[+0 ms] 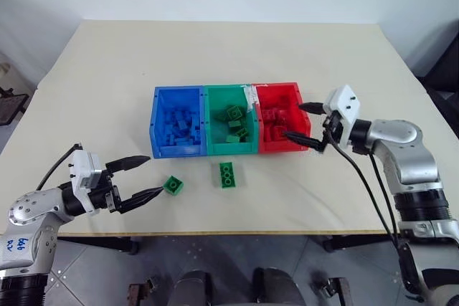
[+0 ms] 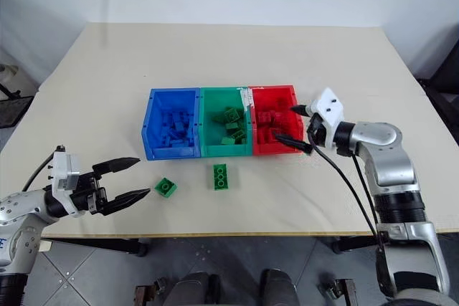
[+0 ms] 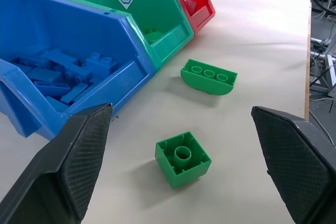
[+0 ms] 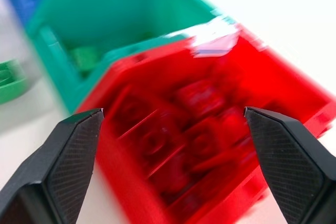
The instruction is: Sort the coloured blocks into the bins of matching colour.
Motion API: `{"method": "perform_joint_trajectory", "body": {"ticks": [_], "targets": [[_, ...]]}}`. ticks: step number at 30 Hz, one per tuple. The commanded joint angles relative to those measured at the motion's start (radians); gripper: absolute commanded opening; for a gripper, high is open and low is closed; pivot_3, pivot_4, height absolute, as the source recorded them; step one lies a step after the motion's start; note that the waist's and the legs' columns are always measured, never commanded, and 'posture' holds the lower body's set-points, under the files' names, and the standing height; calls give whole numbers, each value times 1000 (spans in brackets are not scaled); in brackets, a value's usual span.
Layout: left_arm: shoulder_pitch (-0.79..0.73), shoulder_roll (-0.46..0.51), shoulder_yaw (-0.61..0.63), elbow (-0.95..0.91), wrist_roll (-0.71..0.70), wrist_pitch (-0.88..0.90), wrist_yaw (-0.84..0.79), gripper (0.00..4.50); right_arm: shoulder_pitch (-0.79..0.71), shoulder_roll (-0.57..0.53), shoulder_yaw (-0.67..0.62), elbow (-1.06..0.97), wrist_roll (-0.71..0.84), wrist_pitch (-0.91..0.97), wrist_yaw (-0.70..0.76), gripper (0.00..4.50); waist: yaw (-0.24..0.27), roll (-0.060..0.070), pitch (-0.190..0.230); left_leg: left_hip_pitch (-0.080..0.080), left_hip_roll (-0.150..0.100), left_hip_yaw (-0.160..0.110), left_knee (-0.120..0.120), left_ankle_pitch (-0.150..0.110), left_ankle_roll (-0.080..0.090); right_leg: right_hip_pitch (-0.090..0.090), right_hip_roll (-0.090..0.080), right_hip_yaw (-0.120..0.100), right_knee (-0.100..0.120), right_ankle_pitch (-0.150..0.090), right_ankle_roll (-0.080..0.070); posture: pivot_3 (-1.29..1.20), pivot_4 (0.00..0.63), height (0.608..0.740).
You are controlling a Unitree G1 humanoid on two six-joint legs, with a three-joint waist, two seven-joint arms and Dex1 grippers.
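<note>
Three joined bins stand mid-table: a blue bin (image 1: 158,121), a green bin (image 1: 209,120) and a red bin (image 1: 301,116), each holding several blocks of its own colour. In front of them on the table lie a small square green block (image 1: 173,185) and an oblong green block (image 1: 228,175). My left gripper (image 1: 147,175) is open just left of the square block, which sits ahead between its fingers (image 3: 79,161). My right gripper (image 1: 304,123) hangs open at the red bin's right rim, nothing between its fingers (image 4: 283,156).
The pale table (image 1: 229,55) stretches wide behind the bins and to both sides. Its front edge (image 1: 237,233) runs just below the loose blocks. Dark cables (image 1: 373,191) trail along my right arm.
</note>
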Motion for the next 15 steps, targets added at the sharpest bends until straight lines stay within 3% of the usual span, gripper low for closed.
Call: {"method": "perform_joint_trajectory", "body": {"ticks": [1,7,15], "targets": [[-10,2,1,-3,-5,-17,-16,4500,91,-63,-58,-119,78,21,75,4456,1,0,0,0,0,0,0,0,0,0,0,0,0,0,0,0,150,740],[-17,7,1,12,-4,-21,-32,4500,318,-176,-134,-213,123,-24,184,4456,19,0,0,0,0,0,0,0,1,1,0,0,-2,0,0,0,150,740],[-39,29,4,56,0,-24,-65,4500,512,-300,-277,-168,135,-78,273,4456,25,0,0,1,0,1,1,-1,1,2,-1,1,-3,0,0,0,150,740]]}}
